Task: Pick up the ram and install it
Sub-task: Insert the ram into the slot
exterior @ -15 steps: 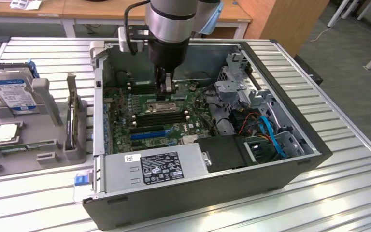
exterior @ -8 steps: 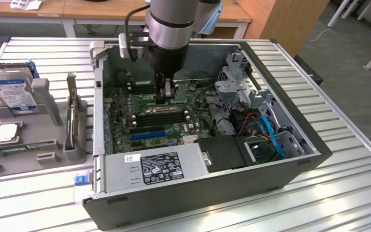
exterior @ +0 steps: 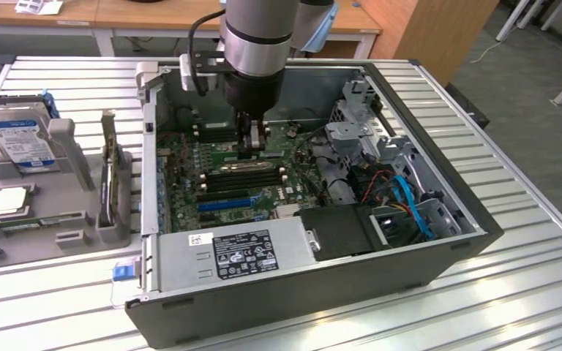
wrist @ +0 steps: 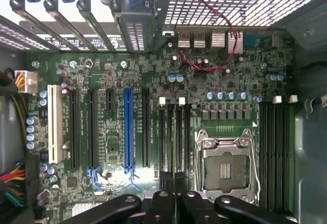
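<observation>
The step in hand looks like the install, not the pick-up: the gripper [exterior: 252, 137] hangs deep inside the case [exterior: 310, 300], low over the motherboard [wrist: 153, 65]; its jaws stand narrow, pinched on a thin dark edge that I take for the ram [wrist: 176, 182], held on end and seen edge-on, so its chips cannot be made out; in the wrist view that edge runs in line with the black slots [wrist: 173, 132] beside the socket [wrist: 225, 169], and as far as I can tell it is not yet seated; seating would call for the edge square over one slot, the notch matched, then a straight even push, since a tilt could jam it; those slots look empty, the socket too; the case also holds a power supply [exterior: 232, 252] and blue cables [exterior: 410, 199]; on the exterior view's left a grey tray [exterior: 66, 241] carries a hard drive [exterior: 17, 135] upright and a processor [exterior: 8, 201] lying flat.
</observation>
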Tool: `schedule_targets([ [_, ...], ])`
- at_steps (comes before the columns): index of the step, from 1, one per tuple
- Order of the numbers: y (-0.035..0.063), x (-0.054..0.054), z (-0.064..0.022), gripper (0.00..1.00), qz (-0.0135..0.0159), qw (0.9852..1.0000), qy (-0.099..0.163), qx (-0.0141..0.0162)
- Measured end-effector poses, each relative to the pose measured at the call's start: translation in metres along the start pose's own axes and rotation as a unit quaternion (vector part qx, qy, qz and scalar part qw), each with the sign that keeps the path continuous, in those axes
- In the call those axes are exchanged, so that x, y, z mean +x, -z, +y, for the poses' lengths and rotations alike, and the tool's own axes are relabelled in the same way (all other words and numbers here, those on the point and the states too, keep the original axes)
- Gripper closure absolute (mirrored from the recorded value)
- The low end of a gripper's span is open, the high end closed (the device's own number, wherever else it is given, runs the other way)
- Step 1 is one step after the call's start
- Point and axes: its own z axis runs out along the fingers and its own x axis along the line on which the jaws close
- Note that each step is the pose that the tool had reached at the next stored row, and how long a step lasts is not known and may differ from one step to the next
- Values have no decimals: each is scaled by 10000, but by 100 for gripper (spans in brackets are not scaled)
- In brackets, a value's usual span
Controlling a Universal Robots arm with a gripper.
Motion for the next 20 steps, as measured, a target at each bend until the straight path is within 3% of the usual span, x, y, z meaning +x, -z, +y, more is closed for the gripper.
schedule_targets([
  [5, 0, 0, 3, 88, 3, 10000, 0, 1],
  [12, -1, 2, 70, 88, 2, 10000, 0, 1],
  [20, -136, 12, 70, 88, 3, 10000, 0, 4],
])
